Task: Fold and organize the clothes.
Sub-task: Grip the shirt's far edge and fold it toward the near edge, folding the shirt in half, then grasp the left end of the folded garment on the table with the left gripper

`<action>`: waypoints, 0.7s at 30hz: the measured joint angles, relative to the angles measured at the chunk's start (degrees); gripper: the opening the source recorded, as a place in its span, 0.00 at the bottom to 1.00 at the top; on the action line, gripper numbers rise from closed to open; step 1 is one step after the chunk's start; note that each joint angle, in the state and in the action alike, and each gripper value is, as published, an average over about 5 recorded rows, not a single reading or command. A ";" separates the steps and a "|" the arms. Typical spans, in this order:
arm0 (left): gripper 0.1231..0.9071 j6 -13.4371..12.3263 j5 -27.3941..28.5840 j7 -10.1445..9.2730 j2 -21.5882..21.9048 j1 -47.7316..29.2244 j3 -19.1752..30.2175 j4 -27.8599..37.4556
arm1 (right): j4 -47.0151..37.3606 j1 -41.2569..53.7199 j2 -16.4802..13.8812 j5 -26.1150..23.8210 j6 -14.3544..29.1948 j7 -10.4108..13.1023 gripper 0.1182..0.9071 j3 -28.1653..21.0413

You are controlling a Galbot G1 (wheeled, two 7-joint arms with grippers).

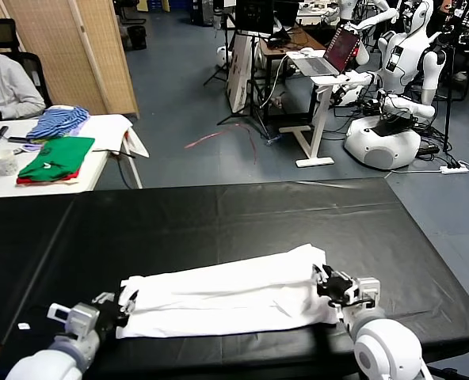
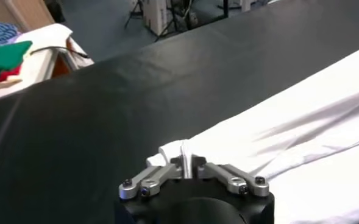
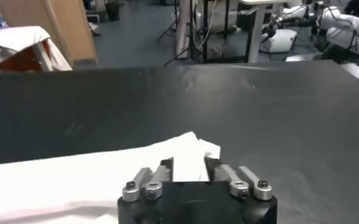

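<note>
Left gripper (image 1: pixel 123 305) low at the near left end of the white T-shirt (image 1: pixel 226 297), right gripper (image 1: pixel 323 281) at its right end. Shirt laid as a long folded band along the near edge of the black table (image 1: pixel 219 214). Wide bare tabletop beyond it, narrower strips at either end. Green folded garment (image 1: pixel 56 154) well apart on a side table.

Left wrist view: left gripper (image 2: pixel 187 163) open around a thin upright ridge of the T-shirt (image 2: pixel 313 122) end edge. Open black table (image 2: pixel 106 109) ahead.

Right wrist view: right gripper (image 3: pixel 189 169) with fingers parted, a corner fold of the T-shirt (image 3: pixel 75 182) lying between them. Grip not evident. Bare table (image 3: pixel 228 97) ahead to the far edge.
</note>
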 joint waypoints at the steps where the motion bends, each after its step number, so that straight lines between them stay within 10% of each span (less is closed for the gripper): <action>1: 0.96 0.00 -0.10 -0.21 -0.14 0.25 -0.09 -0.08 | 0.32 -0.21 0.18 0.01 0.00 0.00 0.87 0.07; 21: 1.00 -0.18 -10.36 -5.25 -2.57 1.24 -0.21 3.04 | 4.68 -3.19 1.27 0.38 0.00 0.00 1.00 1.46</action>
